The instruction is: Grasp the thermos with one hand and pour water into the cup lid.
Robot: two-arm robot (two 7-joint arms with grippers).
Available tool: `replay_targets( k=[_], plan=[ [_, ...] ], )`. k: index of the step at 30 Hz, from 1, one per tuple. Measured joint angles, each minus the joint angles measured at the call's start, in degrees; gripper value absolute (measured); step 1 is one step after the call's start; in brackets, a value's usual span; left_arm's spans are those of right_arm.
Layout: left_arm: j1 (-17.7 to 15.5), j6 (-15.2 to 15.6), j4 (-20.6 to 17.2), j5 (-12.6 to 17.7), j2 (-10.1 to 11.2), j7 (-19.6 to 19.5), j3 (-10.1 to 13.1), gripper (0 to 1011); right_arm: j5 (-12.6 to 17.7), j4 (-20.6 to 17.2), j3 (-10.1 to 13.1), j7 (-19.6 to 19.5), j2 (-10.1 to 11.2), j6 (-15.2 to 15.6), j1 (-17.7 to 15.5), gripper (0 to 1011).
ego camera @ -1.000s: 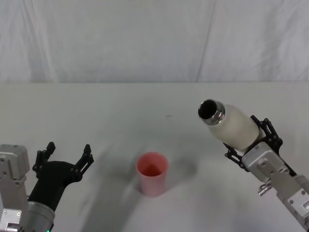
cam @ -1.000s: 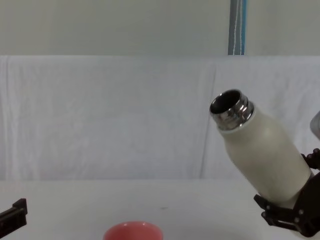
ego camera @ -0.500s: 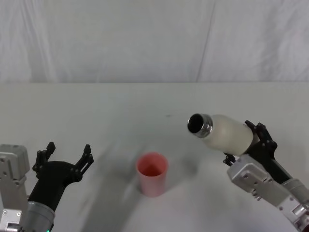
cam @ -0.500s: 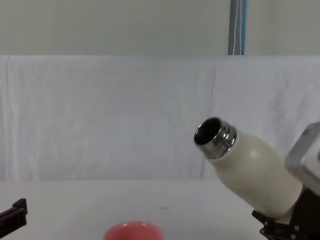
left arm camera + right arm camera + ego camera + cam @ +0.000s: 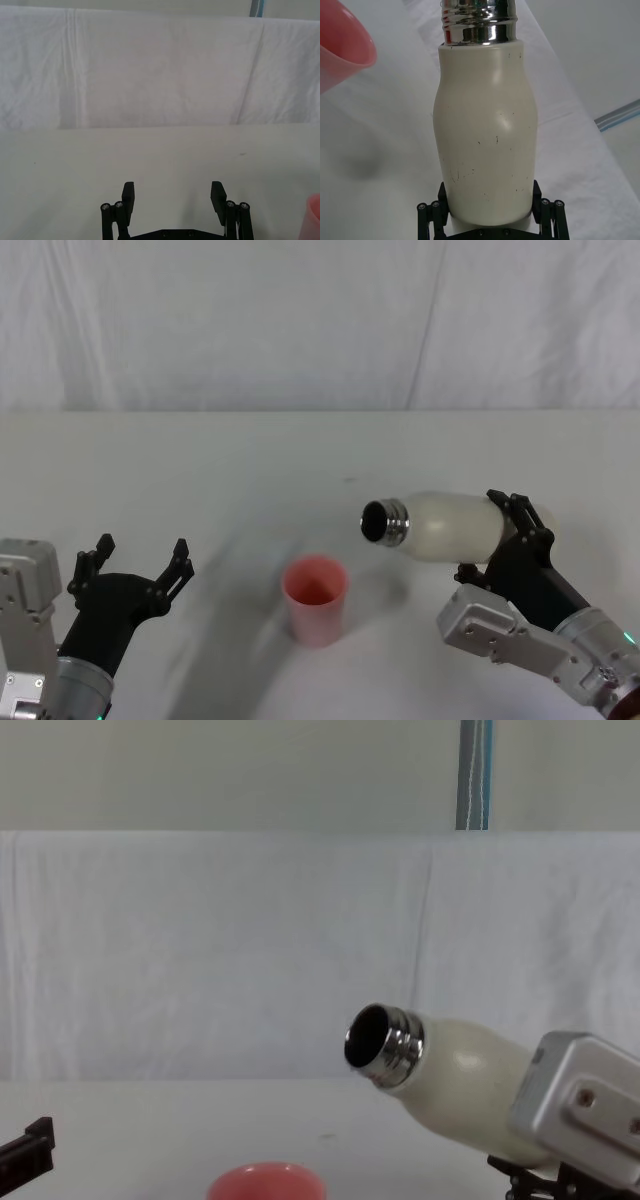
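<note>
Down at the near edge on the robot's left, the left gripper (image 5: 140,560) just sits there low over the table (image 5: 230,470) with its jaws spread wide and nothing between them. In the left wrist view the two fingers (image 5: 128,197) stand well apart with bare tabletop in the gap, and a sliver of pink shows off beyond one fingertip.

On the other side the right gripper (image 5: 512,540) has its jaws clamped on the lower body of the thermos (image 5: 450,525), one jaw on each side of the base end. One thermos, cream-white with a few small dark scuffs, and I can't read any brand, label or writing on it anywhere. It's tipped over nearly flat, sticking out from the jaws toward the middle of the table, open steel neck (image 5: 384,523) leading and angled somewhat up.

Just past and below that neck is the cup lid (image 5: 316,598), only one of those too, pink, standing upright on the table with its mouth up. The neck is up above its rim and off to one side, not touching it. From the chest view the thermos mouth (image 5: 372,1035) hangs well above the pink rim (image 5: 266,1178).

Behind everything is a white cloth backdrop (image 5: 320,320).
</note>
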Motion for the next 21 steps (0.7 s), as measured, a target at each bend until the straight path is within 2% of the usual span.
replay_targets(
  k=[21],
  plan=[
    [0.0,0.0,0.0,0.0,0.0,0.0,0.0,1001,-5.8,4.6,-4.1,-1.5,0.1,0.5,4.8,951]
  ],
)
